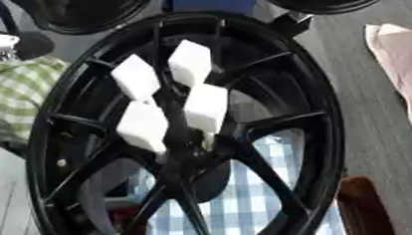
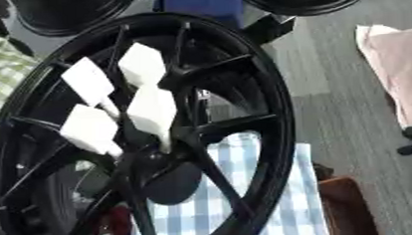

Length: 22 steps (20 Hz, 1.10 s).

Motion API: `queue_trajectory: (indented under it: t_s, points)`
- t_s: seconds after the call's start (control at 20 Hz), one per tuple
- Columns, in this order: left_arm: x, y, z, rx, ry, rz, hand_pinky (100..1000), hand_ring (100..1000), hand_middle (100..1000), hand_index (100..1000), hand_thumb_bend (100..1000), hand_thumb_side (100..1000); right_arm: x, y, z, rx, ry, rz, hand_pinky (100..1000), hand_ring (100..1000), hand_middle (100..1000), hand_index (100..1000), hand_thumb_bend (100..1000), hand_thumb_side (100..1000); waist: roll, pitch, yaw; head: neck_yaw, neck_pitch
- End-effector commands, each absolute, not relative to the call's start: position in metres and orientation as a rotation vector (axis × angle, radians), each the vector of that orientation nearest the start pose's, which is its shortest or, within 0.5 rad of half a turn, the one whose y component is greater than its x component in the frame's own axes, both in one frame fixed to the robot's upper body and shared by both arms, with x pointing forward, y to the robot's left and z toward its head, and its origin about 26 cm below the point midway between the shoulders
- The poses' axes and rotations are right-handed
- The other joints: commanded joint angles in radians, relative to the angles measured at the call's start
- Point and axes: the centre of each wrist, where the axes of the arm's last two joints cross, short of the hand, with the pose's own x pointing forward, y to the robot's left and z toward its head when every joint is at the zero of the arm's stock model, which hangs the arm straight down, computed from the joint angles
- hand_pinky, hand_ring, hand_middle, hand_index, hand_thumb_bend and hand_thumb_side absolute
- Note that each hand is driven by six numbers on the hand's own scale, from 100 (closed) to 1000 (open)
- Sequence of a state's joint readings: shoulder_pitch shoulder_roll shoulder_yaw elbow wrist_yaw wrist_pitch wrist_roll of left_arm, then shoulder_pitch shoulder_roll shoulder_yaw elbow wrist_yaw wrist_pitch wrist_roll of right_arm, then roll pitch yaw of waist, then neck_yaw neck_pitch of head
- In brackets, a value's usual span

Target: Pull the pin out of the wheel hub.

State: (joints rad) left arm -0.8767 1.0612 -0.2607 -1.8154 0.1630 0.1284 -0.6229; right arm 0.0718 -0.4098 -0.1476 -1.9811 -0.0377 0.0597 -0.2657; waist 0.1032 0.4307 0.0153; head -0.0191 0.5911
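Black wheel hub (image 1: 189,155) filling the frame, four white-headed pins (image 1: 205,108) seated near its centre; robot hands only partly visible at the edges, so reaching for a pin comes first.

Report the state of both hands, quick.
Left hand: partly in view at the upper left edge.
Right hand: partly in view at the right edge.

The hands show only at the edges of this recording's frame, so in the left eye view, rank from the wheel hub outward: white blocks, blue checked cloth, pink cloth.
Measured across the picture from the wheel hub, as both hands are only partly in view:
1. white blocks, just above the hub, between the spokes.
2. checked cloth, lower right, seen through the spokes.
3. pink cloth, right edge, outside the rim.
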Motion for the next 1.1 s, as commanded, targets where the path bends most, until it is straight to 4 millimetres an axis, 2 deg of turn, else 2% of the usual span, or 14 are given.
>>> queue_trajectory:
  t_s: [0.05,0.45,1.1]
  points:
    - [0.297,0.281,0.397,0.403,-1.755,-1.642,783,621,675,819,425,507,0.245,-0.345,0.13,-0.583,-1.911,0.039,796,568,682,612,100,671,0.012,-0.153,-0.001,0.0,-0.009]
    - [0.278,0.268,0.385,0.403,-1.722,-1.635,781,629,692,821,429,501,0.245,-0.344,0.131,-0.58,-1.913,0.042,796,568,682,612,100,672,0.016,-0.15,-0.007,0.005,-0.008]
    - [0.281,0.261,0.372,0.397,-1.669,-1.639,790,642,725,832,424,479,0.246,-0.342,0.13,-0.561,-1.911,0.044,797,568,682,612,100,679,0.02,-0.147,-0.012,0.016,0.0]
